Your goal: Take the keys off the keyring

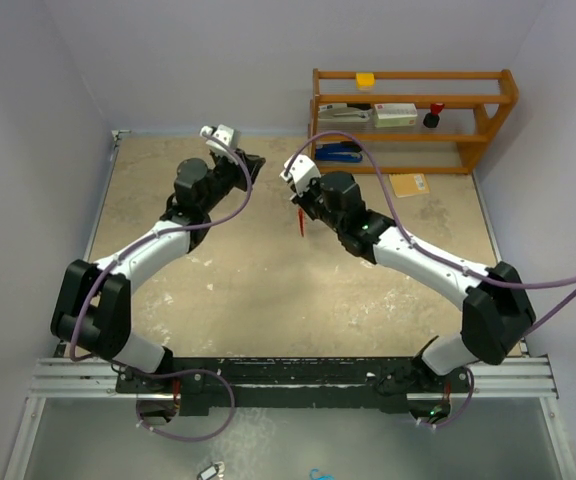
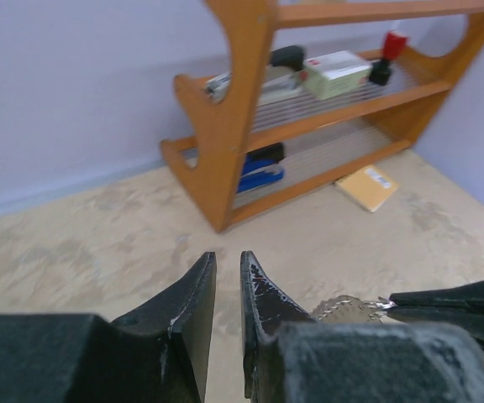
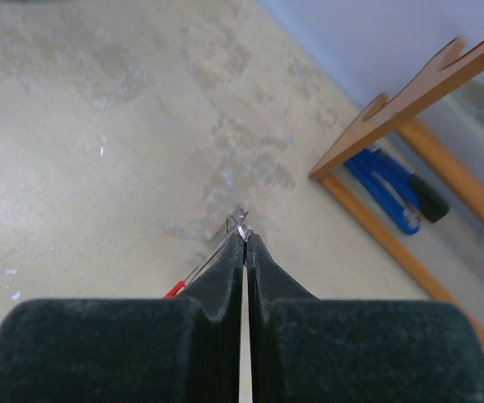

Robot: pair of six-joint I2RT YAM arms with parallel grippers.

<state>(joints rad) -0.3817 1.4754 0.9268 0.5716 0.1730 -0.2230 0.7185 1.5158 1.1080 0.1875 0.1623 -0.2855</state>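
My right gripper [image 3: 245, 239] is shut on the keyring [image 3: 238, 225], pinching the thin silver ring at its very tips above the table. The red fob [image 3: 175, 290] hangs below the left finger and shows as a red sliver [image 1: 300, 222] in the top view. In the left wrist view a silver toothed key [image 2: 347, 309] hangs at the right gripper's black tips [image 2: 444, 306]. Just to its left is my left gripper [image 2: 228, 259], its jaws a narrow gap apart with nothing between them. From above, the left gripper [image 1: 253, 165] faces the right gripper [image 1: 303, 200] over the far middle of the table.
A wooden shelf rack [image 1: 413, 120] stands at the back right holding a blue stapler [image 2: 259, 168], boxes and a red-topped item. A yellow pad [image 1: 408, 185] lies in front of it. Below the rail lie a small blue thing [image 1: 318, 473] and a silvery thing [image 1: 206, 470].
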